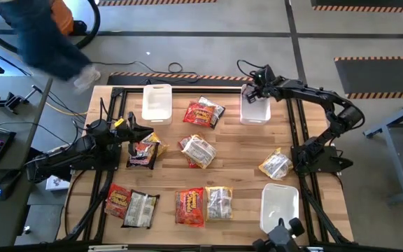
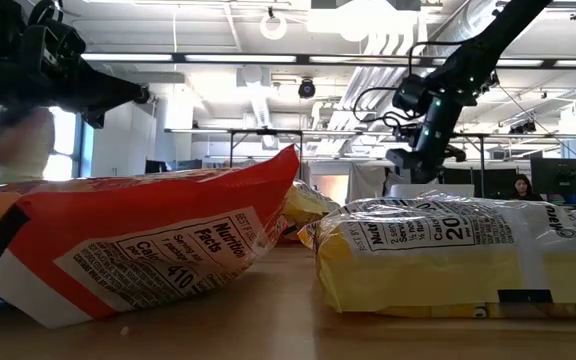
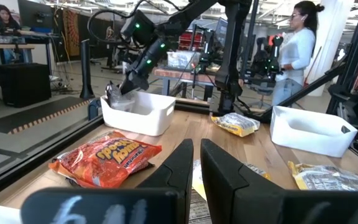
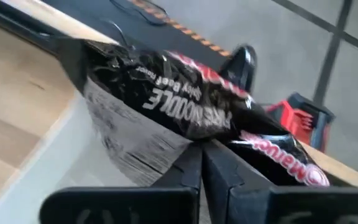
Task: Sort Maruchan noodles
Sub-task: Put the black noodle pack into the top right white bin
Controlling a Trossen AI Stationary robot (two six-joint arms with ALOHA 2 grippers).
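The right gripper (image 4: 199, 163) is clamped tight on a dark brown-silver crinkly noodle packet (image 4: 185, 106), dangling it over the white rectangular plastic bin (image 1: 255, 110) at the table's far edge, right of centre. The risk: it's pinched only by one edge, so the limp packet could catch on the bin's rim and drape half out, or slide from the pads before it's squarely over the opening.

At the wooden table's (image 1: 243, 164) near edge lie a red-orange packet (image 1: 190, 206) and a yellow-white packet (image 1: 220, 203) side by side, two more towards the near left corner, and an empty white bin (image 1: 280, 206) near right. Mid-table, the left gripper (image 1: 134, 130), fingers together and holding nothing, hovers by the left edge just beside a dark packet (image 1: 144, 152). A second far bin (image 1: 157, 103) sits left of centre; a red packet (image 1: 202, 113) lies between the far bins. Nothing blocks the drop.
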